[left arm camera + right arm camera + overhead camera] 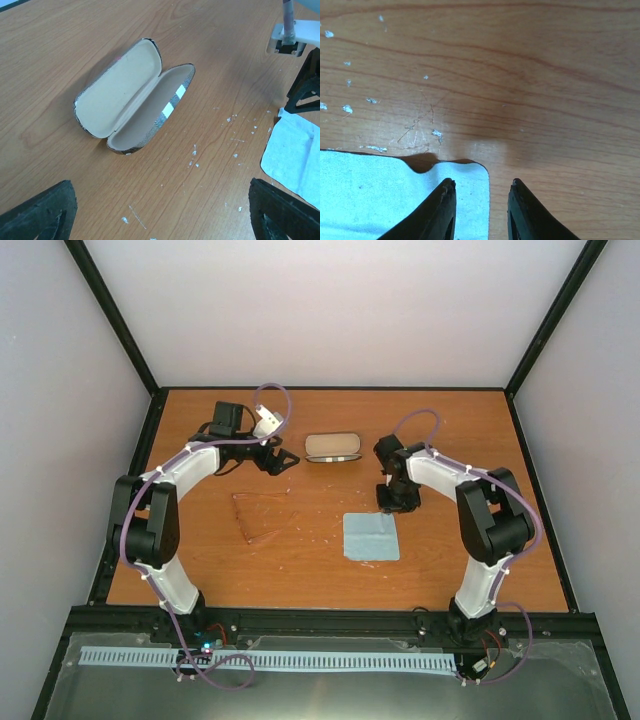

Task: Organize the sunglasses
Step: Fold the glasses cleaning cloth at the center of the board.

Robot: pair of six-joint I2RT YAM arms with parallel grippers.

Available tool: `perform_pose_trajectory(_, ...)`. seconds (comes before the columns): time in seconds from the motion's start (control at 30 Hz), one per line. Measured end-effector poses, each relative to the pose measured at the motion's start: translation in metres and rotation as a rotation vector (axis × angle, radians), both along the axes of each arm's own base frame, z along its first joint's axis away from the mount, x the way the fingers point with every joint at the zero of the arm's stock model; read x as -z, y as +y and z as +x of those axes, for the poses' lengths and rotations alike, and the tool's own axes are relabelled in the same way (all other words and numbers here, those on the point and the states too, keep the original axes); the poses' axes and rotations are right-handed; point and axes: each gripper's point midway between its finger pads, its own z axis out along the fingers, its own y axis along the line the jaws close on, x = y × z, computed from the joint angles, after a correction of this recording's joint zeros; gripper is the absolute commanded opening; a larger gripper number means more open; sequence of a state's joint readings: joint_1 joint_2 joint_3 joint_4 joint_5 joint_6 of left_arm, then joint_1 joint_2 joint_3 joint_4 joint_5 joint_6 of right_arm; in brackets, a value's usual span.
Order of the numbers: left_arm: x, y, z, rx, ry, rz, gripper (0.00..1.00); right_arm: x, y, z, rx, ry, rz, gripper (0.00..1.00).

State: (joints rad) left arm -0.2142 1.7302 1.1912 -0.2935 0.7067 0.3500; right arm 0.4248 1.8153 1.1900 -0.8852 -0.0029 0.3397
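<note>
Overhead view of a wooden desk (470, 430). The sunglasses (258, 516), thin amber and faint against the wood, lie left of centre, between the left edge and a pale blue cloth (375, 195). The left gripper (285, 458), fingers spread wide and empty, hovers just beside the open striped glasses case (135, 97) near the far edge; the sunglasses sit nearer the near edge than it. The right gripper (481, 182), parted and holding nothing, hangs over the cloth's far corner, well right of the sunglasses. Likely risks: fingers missing or bending the slim frame, or bunching the cloth.
</note>
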Motion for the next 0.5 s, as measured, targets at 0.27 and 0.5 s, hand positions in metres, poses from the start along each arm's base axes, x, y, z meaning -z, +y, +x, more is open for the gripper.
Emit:
perform_pose_trajectory(0.27,0.001,0.0,0.0,0.0,0.001,0.001,0.93,0.01,0.003,-0.003,0.005,0.027,-0.002,0.31)
perform_pose_trajectory(0.5,0.004,0.001,-0.001,-0.003,0.008,0.005,0.94,0.017,0.002,-0.005,0.005,0.047,-0.011,0.28)
